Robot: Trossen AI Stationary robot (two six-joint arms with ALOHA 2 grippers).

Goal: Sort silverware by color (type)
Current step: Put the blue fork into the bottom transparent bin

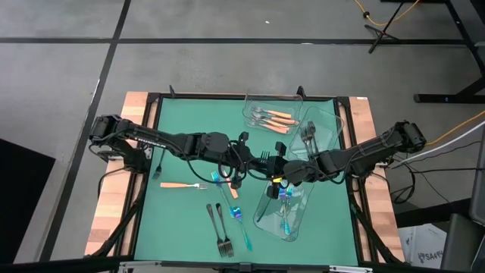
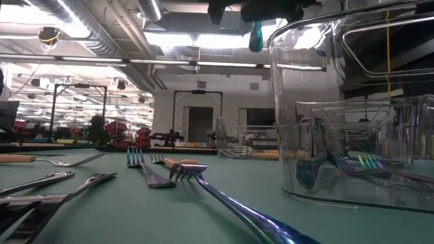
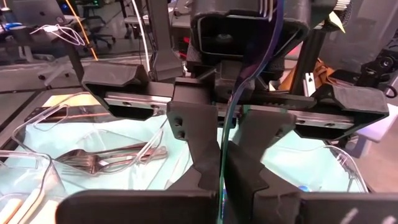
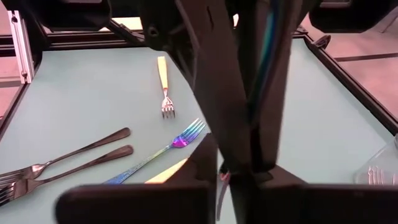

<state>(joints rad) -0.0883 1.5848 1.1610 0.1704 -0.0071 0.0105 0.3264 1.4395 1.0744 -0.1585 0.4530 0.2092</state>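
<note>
I've got both arms meeting at frame centre, left gripper (image 1: pixel 267 163) and right gripper (image 1: pixel 282 178) jaws both clamped on one iridescent fork (image 3: pixel 225 155), mid-handover above the lower clear tray (image 1: pixel 265 220); next, left lets go, right drops it in.

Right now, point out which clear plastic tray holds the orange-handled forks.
The clear plastic tray at the green mat's far edge: orange-handled, silver-headed forks lie in it. The other two hold dark grey forks and iridescent blue forks.
</note>
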